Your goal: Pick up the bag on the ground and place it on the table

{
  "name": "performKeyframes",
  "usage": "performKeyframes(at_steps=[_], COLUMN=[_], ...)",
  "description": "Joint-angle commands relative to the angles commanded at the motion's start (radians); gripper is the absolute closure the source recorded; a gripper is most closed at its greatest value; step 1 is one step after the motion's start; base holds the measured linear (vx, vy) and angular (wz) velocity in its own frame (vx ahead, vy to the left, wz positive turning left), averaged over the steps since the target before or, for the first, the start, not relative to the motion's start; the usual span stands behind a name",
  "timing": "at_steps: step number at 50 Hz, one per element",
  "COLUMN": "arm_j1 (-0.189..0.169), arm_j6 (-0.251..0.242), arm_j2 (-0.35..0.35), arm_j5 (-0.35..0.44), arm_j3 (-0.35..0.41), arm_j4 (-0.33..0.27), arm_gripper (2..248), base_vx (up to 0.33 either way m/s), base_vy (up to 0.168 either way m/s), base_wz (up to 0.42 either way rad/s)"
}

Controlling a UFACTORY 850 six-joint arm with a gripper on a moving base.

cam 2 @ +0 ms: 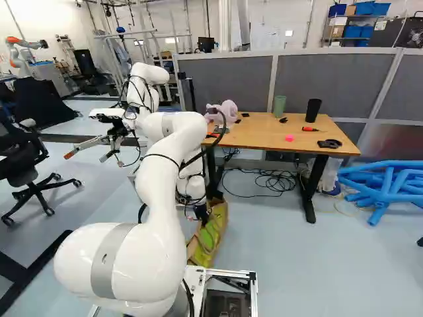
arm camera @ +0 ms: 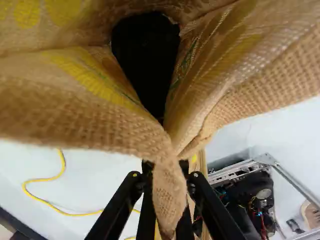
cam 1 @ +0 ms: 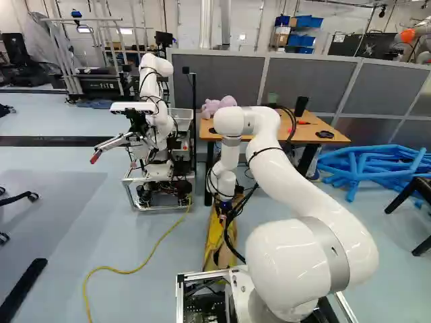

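The bag (cam 2: pixel 211 236), brown with yellow and green print, is down at the floor (cam 2: pixel 284 241), ahead of the arm's moving base and near the counter (cam 2: pixel 254 137)'s front-left corner. The pincer (cam 2: pixel 200 211) is clamped on a fold of its woven rim, with cloth squeezed between the two fingers. Beyond them the bag's mouth gapes; a black shape (arm camera: pixel 147 57) shows inside, but I cannot tell what it is.

On the counter, a plush toy (cam 2: pixel 228 111) rests towards the back-left corner. A green cup (cam 2: pixel 280 105) stands near the back edge, with a black cup (cam 2: pixel 313 110) to its right; the contents of both are hidden. A flat black object (cam 2: pixel 329 143) lies by the front-right corner. Behind the bag, another robot (cam 1: pixel 158 121) carries a white bin (cam 1: pixel 182 116), its contents unclear.
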Motion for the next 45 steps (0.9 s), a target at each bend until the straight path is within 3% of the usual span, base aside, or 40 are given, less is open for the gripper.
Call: performKeyframes(at_steps=[27, 45], arm_j1=[0.0, 0.0], arm_j6=[-0.282, -0.315], arm_j2=[0.106, 0.178], arm_j5=[0.0, 0.0], arm_j3=[0.089, 0.146], arm_j4=[0.0, 0.0], arm_gripper=[217, 217], base_vx=[0.0, 0.0], base_vy=[0.0, 0.0], base_wz=[0.0, 0.0])
